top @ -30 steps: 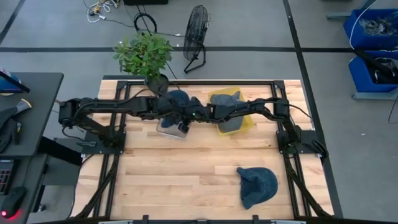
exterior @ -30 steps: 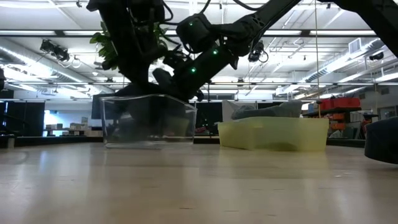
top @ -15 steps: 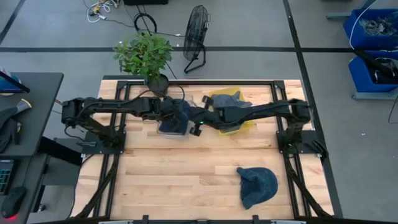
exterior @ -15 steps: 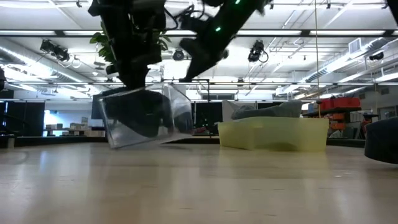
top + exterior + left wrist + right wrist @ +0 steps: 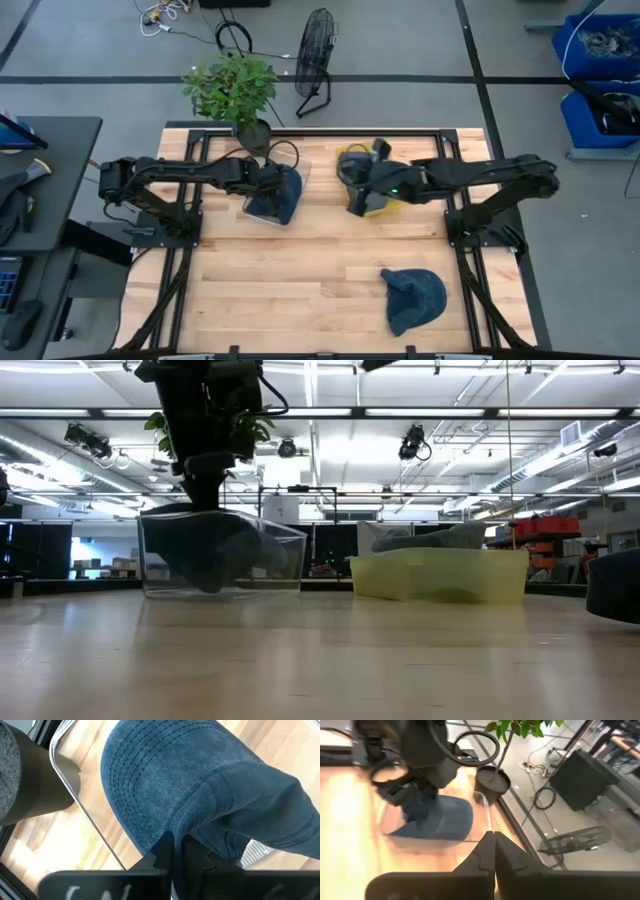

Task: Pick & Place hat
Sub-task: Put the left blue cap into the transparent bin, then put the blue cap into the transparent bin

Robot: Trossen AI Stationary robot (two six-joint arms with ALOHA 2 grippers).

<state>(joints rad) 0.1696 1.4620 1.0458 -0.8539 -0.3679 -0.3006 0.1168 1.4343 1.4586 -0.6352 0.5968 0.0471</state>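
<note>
A blue denim hat (image 5: 283, 195) lies in a clear bin (image 5: 252, 205) at the table's far middle; the low view shows it dark behind the bin's wall (image 5: 222, 556). My left gripper (image 5: 268, 182) reaches down into that bin and is shut on the hat (image 5: 210, 790). My right gripper (image 5: 352, 192) is shut, holds nothing, and hovers over the yellow bin (image 5: 395, 195); its fingers (image 5: 490, 842) point toward the clear bin. A second blue hat (image 5: 413, 298) rests crown-up on the table's near right. My left gripper pinches a raised fold of the blue hat's crown (image 5: 192, 827), beside the stitched brim (image 5: 135, 780), between its two fingers. The fingers come from above, pointing down. The hat sits low in the clear bin, bunched around the fingers.
The yellow bin holds a grey hat (image 5: 362, 158). A potted plant (image 5: 235, 90) stands at the far edge just behind the clear bin, with a floor fan (image 5: 315, 60) beyond the table. Bare wood lies across the table's near left and middle (image 5: 290, 280).
My right gripper has drawn back from the clear bin toward the table's right and risen, now over the yellow bin and out of the low view. The clear bin tipped up on one edge, then settled flat again, slightly leftward. The blue hat has sunk lower in it.
</note>
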